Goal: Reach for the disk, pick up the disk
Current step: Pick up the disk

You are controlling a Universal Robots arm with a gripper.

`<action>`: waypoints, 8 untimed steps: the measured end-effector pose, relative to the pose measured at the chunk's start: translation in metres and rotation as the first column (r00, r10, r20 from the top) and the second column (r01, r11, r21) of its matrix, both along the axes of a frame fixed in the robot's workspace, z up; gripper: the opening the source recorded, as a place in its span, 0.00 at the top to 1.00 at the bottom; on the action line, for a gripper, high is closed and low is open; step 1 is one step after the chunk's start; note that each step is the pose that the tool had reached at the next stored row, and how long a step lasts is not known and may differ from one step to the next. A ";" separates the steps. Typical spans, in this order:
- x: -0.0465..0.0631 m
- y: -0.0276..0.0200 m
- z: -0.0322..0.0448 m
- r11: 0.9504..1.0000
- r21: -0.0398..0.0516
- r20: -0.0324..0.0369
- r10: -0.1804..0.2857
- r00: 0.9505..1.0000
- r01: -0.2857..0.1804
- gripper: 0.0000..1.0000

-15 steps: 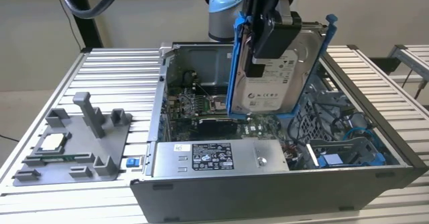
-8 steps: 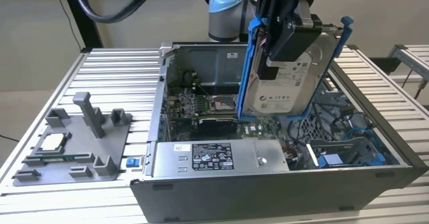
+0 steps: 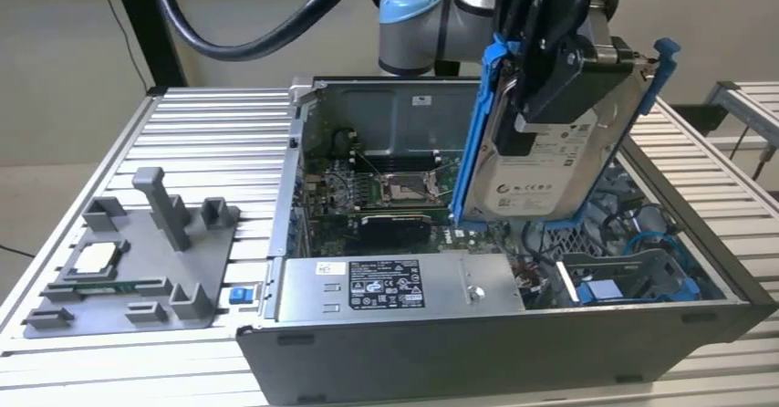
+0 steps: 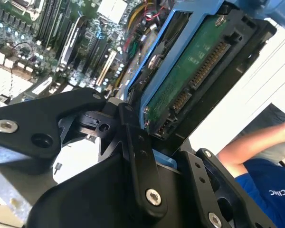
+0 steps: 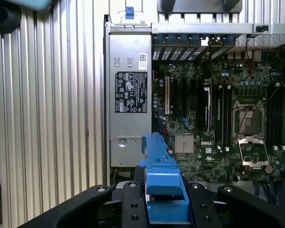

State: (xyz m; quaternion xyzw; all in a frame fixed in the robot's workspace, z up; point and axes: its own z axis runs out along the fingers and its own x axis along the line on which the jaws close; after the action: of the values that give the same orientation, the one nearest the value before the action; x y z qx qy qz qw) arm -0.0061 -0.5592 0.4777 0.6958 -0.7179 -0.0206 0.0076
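**Disk Held Clear Above the Open Computer Case**

In the exterior view, the gripper (image 3: 548,106) is clamped on the disk (image 3: 548,165), upper right of centre in the frame. The disk hangs nearly upright, label facing the camera, blue bracket (image 3: 477,133) along its edges, above the open computer case (image 3: 487,334). The motherboard (image 3: 389,193) lies below and behind it. At the lower left of the frame, a grey fixture (image 3: 134,270) rests on the ribbed table (image 3: 207,142), a small blue clip (image 3: 240,294) just beside it.

In the second wrist view, the disk's green circuit-board underside (image 4: 190,71) shows at upper centre, a person's arm (image 4: 256,147) at the right edge.
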 end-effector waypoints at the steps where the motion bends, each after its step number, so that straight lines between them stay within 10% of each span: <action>1: 0.002 -0.0020 0.0000 1.000 0.000 0.000 0.000 1.000 0.000 1.00; 8: 0.013 -0.0153 -0.0002 1.000 0.000 0.000 0.000 1.000 0.000 1.00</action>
State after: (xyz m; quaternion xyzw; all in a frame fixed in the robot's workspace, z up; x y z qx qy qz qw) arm 0.0069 -0.5745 0.4775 0.6958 -0.7179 -0.0207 0.0076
